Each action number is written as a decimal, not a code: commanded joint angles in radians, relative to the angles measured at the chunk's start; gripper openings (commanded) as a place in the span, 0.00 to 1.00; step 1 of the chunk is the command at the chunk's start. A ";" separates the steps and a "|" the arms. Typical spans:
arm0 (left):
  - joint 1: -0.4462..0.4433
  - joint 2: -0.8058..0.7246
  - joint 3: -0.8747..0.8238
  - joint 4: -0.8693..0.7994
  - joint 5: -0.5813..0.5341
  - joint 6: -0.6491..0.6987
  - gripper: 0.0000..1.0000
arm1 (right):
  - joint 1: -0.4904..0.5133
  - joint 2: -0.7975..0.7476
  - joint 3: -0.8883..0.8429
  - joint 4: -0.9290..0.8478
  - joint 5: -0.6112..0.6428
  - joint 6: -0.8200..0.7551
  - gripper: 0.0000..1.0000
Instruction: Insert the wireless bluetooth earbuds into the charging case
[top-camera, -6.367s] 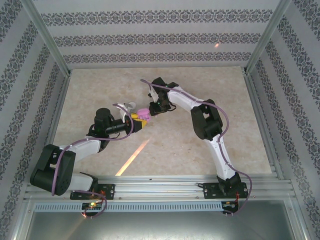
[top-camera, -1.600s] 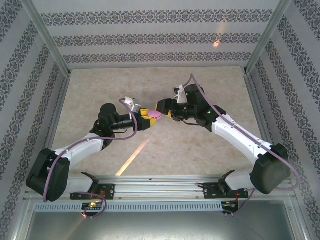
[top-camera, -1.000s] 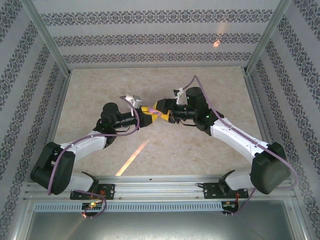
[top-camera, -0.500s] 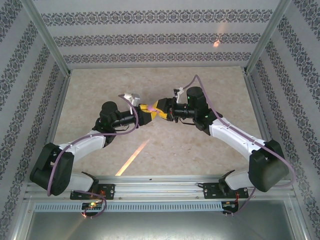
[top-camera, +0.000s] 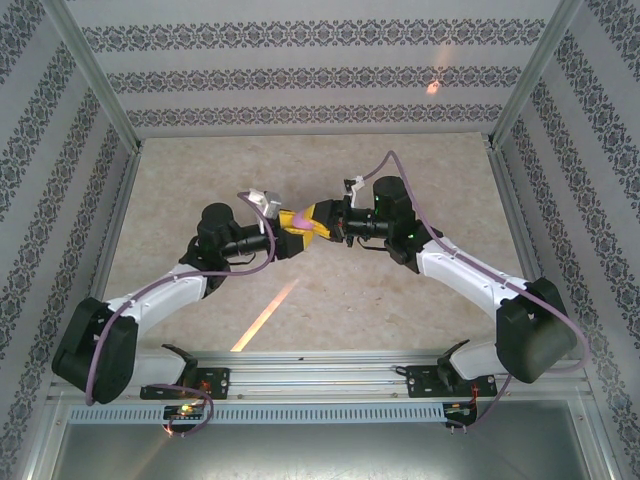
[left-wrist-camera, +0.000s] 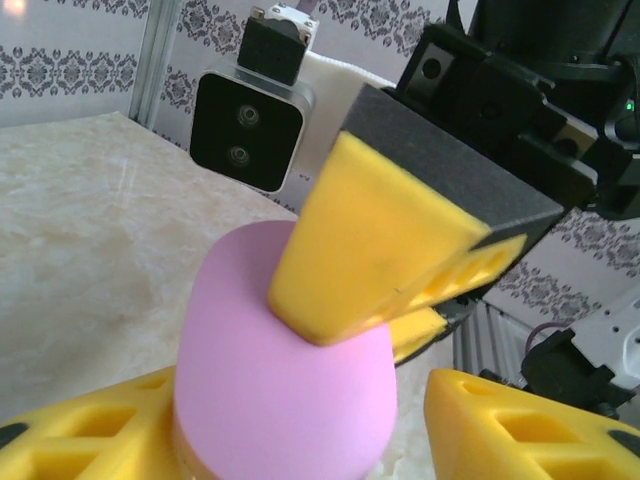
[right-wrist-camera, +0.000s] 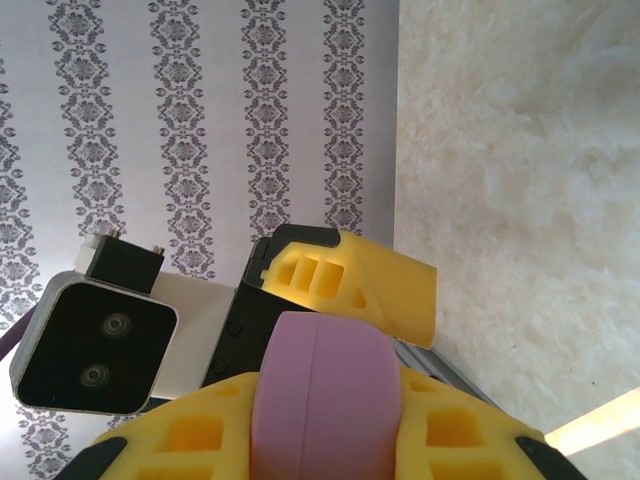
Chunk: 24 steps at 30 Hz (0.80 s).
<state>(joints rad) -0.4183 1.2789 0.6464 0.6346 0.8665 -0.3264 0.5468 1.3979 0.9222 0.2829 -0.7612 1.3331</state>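
Charging case (left-wrist-camera: 285, 385), left wrist view: pink, lid shut, contents unseen. It stands between the parted fingers of the left gripper (left-wrist-camera: 300, 425), with a gap on one side. Right wrist view: the right gripper (right-wrist-camera: 322, 412) is clamped on the case, a finger against each side. Top view: both grippers meet over the middle of the table (top-camera: 200, 180).

Overhead view looks down; both wrist views closely share the charging case (left-wrist-camera: 280, 370).
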 joint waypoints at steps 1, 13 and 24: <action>-0.014 -0.092 0.026 -0.105 -0.012 0.108 0.63 | -0.036 0.004 -0.026 0.018 0.028 -0.034 0.18; -0.004 -0.442 -0.005 -0.656 -0.507 0.372 0.78 | -0.078 0.202 0.116 -0.306 0.132 -0.361 0.18; 0.024 -0.484 0.010 -0.932 -0.931 0.257 0.82 | 0.077 0.575 0.311 -0.256 0.117 -0.364 0.20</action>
<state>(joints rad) -0.4053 0.8333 0.6464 -0.2153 0.0471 -0.0338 0.5877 1.9141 1.1851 -0.0067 -0.6224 0.9760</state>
